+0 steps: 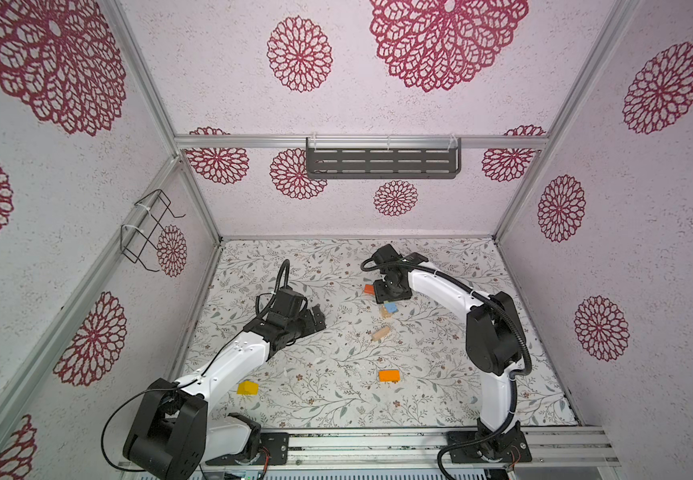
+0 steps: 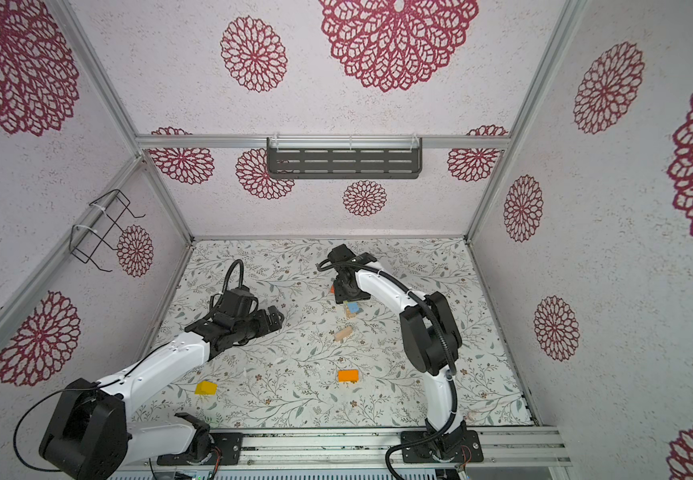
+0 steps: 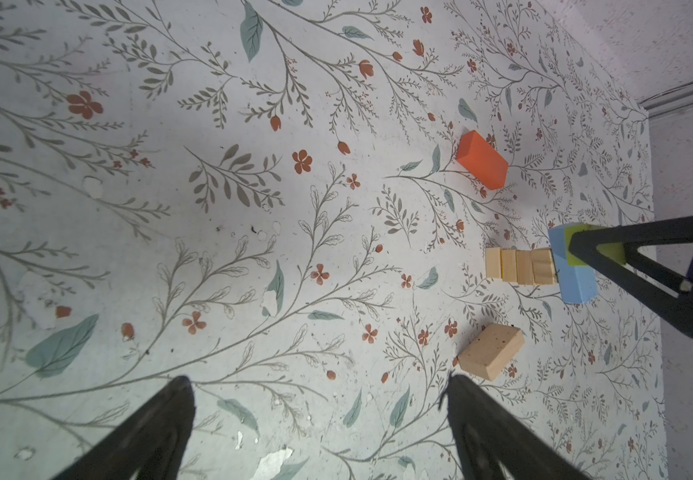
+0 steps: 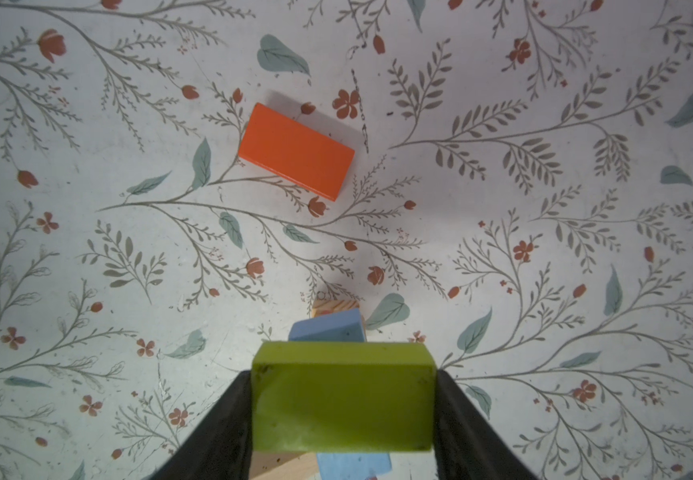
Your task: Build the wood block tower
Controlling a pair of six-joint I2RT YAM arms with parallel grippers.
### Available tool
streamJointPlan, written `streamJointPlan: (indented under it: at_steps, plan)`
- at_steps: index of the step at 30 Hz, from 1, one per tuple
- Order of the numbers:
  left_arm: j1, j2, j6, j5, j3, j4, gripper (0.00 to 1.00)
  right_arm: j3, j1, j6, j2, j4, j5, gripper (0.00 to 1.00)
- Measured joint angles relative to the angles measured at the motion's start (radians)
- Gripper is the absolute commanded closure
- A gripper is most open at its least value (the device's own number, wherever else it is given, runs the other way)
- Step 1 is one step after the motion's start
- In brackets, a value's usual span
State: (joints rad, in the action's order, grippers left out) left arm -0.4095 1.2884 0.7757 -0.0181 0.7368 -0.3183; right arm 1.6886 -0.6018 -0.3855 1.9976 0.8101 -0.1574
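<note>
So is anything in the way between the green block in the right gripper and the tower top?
Nothing visible. The right gripper holds the green block right over the blue block that tops the tower; the red-orange block lies on the table, apart to one side.

Left tool (image 3: 319, 381) low at mid-left, jaws wide apart; right tool (image 4: 342, 374) at far centre, jaws tight on green block (image 4: 342, 407).

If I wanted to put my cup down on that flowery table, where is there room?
Bare mat lies between the yellow block and the orange block, and between the left gripper and the back wall. It is crowded around the tower: the right gripper holds a green block at its top, with the red-orange block and plain block close by.
</note>
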Motion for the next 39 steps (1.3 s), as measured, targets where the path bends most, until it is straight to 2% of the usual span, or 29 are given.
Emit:
streamJointPlan:
  at_steps: [8, 34, 39]
  plan:
    - [0.000, -0.001, 0.010, -0.006, 0.000, 0.000, 0.03, -0.048, -0.001, 0.000, -0.049, -0.001, 0.000, 0.47]
    - [0.000, -0.005, 0.018, -0.018, 0.000, 0.000, 0.03, -0.067, -0.006, 0.000, -0.049, -0.025, -0.004, 0.44]
    - [0.000, -0.005, 0.017, -0.018, 0.001, -0.001, 0.03, -0.062, -0.006, 0.000, -0.048, -0.028, -0.004, 0.39]
